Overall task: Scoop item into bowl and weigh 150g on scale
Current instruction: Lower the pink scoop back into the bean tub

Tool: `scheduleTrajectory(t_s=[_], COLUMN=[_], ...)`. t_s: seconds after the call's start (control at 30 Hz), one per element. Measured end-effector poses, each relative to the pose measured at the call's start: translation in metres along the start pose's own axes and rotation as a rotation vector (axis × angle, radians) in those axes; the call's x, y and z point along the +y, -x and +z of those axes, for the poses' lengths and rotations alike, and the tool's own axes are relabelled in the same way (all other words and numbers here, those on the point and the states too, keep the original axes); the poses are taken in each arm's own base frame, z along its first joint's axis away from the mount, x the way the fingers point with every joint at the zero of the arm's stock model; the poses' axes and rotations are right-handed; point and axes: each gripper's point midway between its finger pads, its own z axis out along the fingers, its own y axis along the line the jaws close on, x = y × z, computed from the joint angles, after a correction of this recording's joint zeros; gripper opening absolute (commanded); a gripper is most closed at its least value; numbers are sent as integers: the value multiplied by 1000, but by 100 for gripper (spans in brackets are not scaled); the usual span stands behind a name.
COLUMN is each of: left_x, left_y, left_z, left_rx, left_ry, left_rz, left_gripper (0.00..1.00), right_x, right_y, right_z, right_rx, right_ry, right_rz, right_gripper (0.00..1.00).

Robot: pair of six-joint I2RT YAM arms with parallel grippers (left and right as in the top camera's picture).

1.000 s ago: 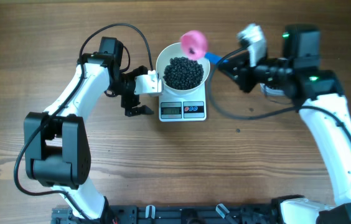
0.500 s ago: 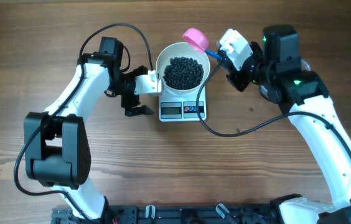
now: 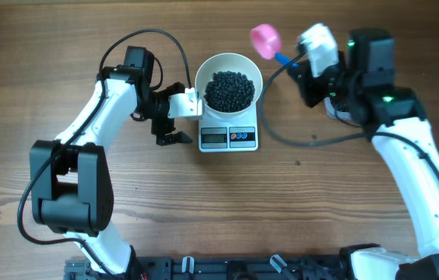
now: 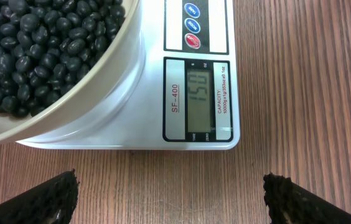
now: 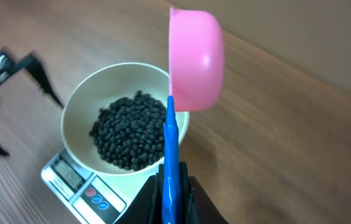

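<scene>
Many beans (image 3: 229,90) are sitting in the bowl (image 3: 204,74) on the scale (image 3: 230,138), display (image 4: 201,94) seemingly at target; right gripper (image 5: 172,193) is pinching the pink scoop (image 5: 195,59) aside, left gripper (image 4: 172,196) gaping empty. Adding nothing is looking best.

The white bowl (image 3: 231,61) sits upright on the scale (image 3: 228,137), toward the far middle of the table, covering the platform's far part and overhanging its left and right edges. The black beans (image 3: 230,90), small, round and glossy, fill its middle as a loose dark heap, with bare white wall showing around them. The flat white scale has its near edge uncovered, where the grey display (image 4: 198,93) reads 150 beside three round buttons (image 4: 191,25).
</scene>
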Motion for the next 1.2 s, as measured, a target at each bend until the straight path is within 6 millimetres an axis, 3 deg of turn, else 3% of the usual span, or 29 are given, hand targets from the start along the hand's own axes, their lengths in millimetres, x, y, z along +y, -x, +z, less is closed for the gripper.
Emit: scheduleTrajectory(t_s=[0.2,0.37,0.57,0.83,0.97,1.07,1.1,1.2], left_x=[0,0,0,0,0,0,0,0], left_y=[0,0,0,0,0,0,0,0], left_z=[0,0,0,0,0,0,0,0], left_rx=[0,0,0,0,0,0,0,0], left_ry=[0,0,0,0,0,-1,0,0], left_rz=[0,0,0,0,0,-1,0,0], left_gripper=[100,100,100,100,100,100,100,100], right_x=[-73,-118,-139,-182,-173,-137,-114,-100], right_y=[-33,-51,-64,-56,-78,-113,-124,-125], right_z=[-45,-78,-94,-107,-103,-98,-97,-96], right_rx=[-24,-87,-108,-161,-73,86,156,174], right_ry=[-26,-90,-144,-359,-358,-274,-209,-150], right_rz=[546,773,835,643,722,936,1053,1148], right_gripper=[4,4,4,4,4,4,4,4])
